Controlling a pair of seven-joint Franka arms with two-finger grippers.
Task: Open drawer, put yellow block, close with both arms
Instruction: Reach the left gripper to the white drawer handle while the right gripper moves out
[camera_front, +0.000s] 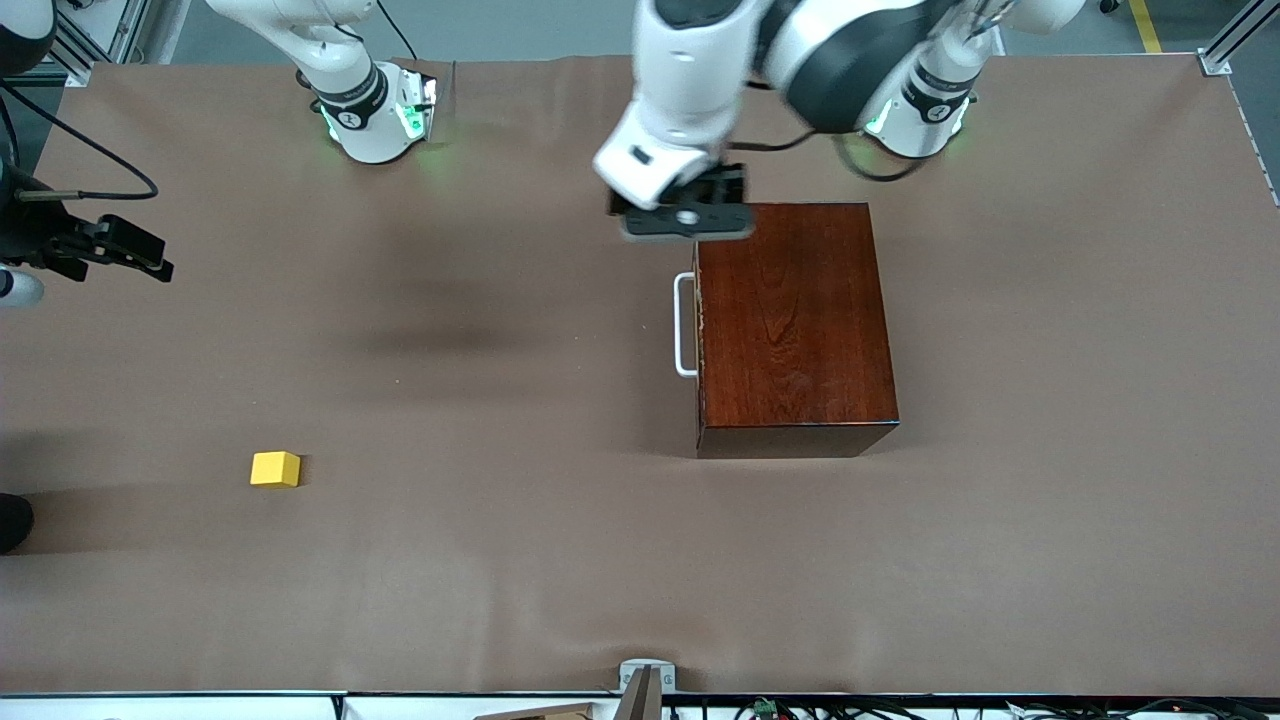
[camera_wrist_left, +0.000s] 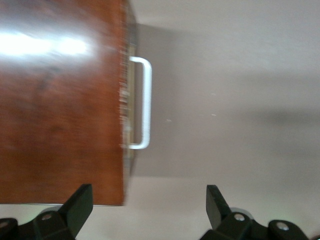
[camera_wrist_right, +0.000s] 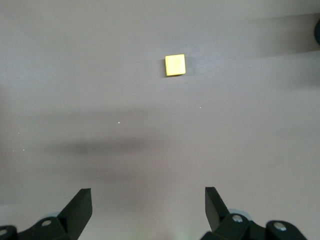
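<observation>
bare brown table (camera_front: 500, 600); left gripper (camera_wrist_left: 147, 207), wide open and empty, hangs over the closed drawer's (camera_front: 697, 325) corner; right gripper (camera_wrist_right: 147, 207), spread and empty, hovers with yellow block (camera_wrist_right: 175, 65) at twelve o'clock.

Yellow block (camera_front: 275, 468), reddish-brown box (camera_front: 793, 320), white handle (camera_front: 684, 325).

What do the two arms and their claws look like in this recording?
Both arms are white with black joint bands and green-lit bases. The left claw and right claw each have two black fingers. A black cable loops beside the left arm's base.

table: brown cloth (camera_front: 500, 580) | floor: grey (camera_front: 520, 25) | frame: aluminium (camera_front: 1235, 40)
</observation>
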